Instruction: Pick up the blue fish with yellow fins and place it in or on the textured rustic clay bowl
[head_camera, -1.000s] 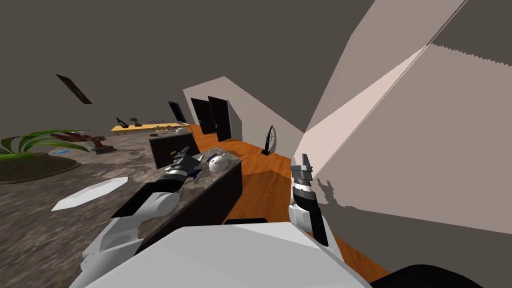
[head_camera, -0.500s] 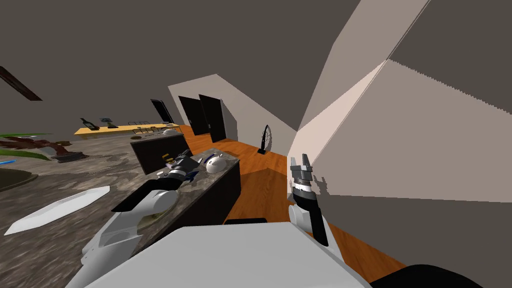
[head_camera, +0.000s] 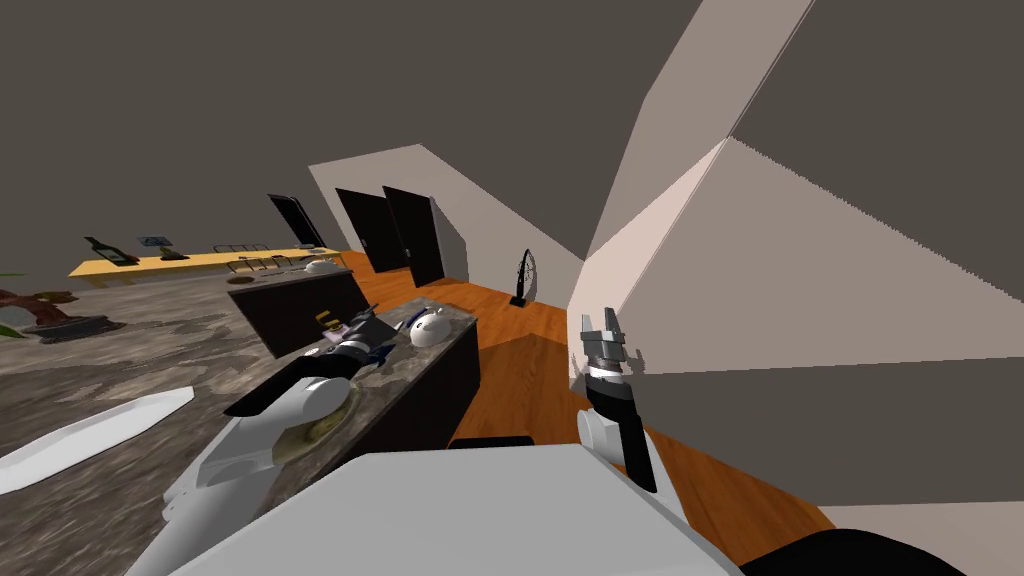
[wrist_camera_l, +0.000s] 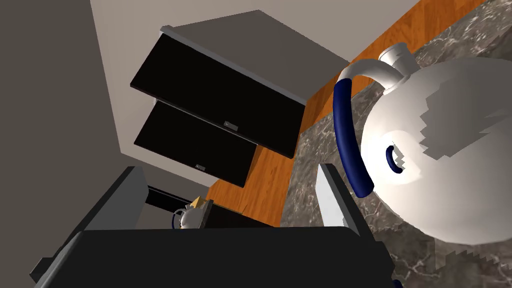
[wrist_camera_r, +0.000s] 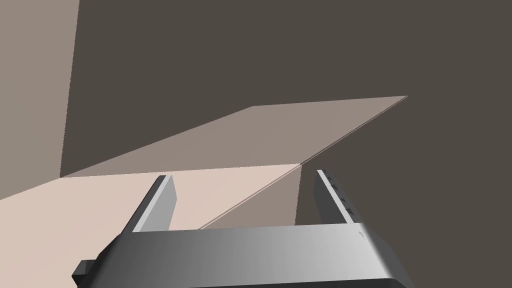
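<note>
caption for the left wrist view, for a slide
Open left gripper beside a white teapot with a blue handle on a marbled counter, dark drawers beyond.

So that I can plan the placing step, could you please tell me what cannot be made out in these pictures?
- Fish: head view, small blue bits beside the left gripper; too small to tell its shape or pose.
- Bowl: head view, mostly hidden under the left forearm.
- Teapot: left wrist view, cut off by the picture's edge.
</note>
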